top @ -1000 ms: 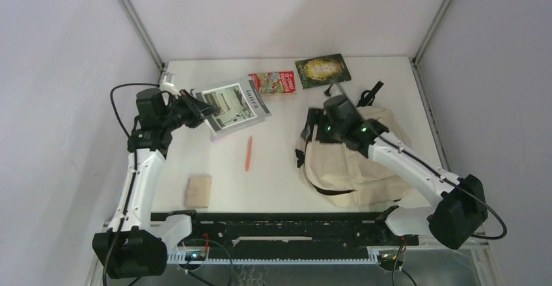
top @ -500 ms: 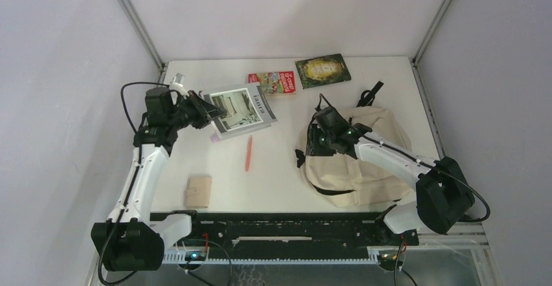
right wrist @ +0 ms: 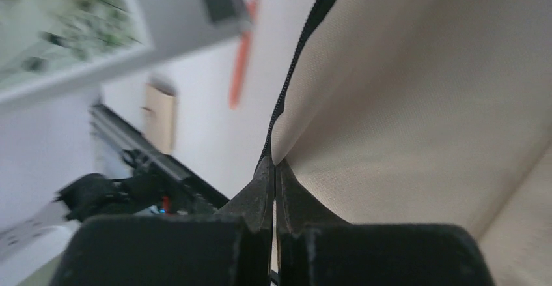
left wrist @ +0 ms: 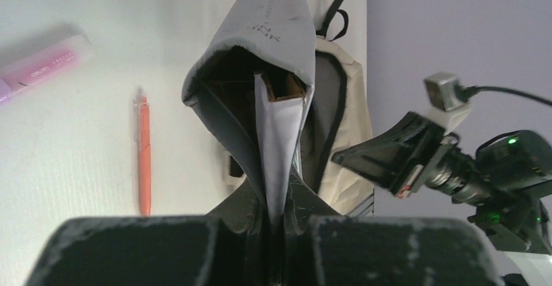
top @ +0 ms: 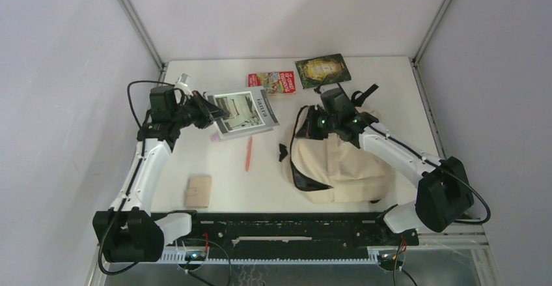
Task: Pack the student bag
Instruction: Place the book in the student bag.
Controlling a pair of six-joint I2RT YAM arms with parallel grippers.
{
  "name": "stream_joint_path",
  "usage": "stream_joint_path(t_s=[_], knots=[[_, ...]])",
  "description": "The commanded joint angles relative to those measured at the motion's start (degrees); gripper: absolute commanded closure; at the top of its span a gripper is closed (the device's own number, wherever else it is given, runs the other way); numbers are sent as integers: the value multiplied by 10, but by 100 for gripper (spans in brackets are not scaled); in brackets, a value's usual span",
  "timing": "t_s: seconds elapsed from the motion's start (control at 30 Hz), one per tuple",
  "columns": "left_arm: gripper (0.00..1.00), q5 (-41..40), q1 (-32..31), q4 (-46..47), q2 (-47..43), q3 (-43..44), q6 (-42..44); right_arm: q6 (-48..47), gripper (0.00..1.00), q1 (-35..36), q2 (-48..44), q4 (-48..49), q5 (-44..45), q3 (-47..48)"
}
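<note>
The bag (top: 342, 169) lies slumped on the tabletop (top: 260, 188). It is soft, limp canvas, probably light, and will likely sag wherever it is unsupported. The zippered rim of its dark mouth looks like the surest hold. The right pincer (right wrist: 275, 165) is pressed together on that rim. Left of the bag lies an orange pen (top: 248, 153). Farther left, the left pincer (left wrist: 276, 217) pinches a grey book (left wrist: 276, 116).

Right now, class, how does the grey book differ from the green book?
The grey book is gripped by the left hand, raised and tilted; the green book lies flat on the table, untouched. The grey book's cover is pale, the green book's dark. Both covers carry a picture.
</note>
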Motion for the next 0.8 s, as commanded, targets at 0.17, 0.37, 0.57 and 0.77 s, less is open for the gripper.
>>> stream_joint_path(t_s=[0.17, 0.37, 0.57, 0.77], knots=[[100, 74, -21, 25, 5, 7, 20, -6, 100, -66, -57, 20, -79, 64], [100, 133, -74, 28, 28, 24, 11, -59, 100, -134, -108, -28, -141, 50], [100, 205, -92, 30, 86, 16, 1, -70, 100, -160, -143, -22, -206, 45], [100, 184, -119, 10, 145, 20, 4, -89, 100, -161, -155, 3, -264, 45]])
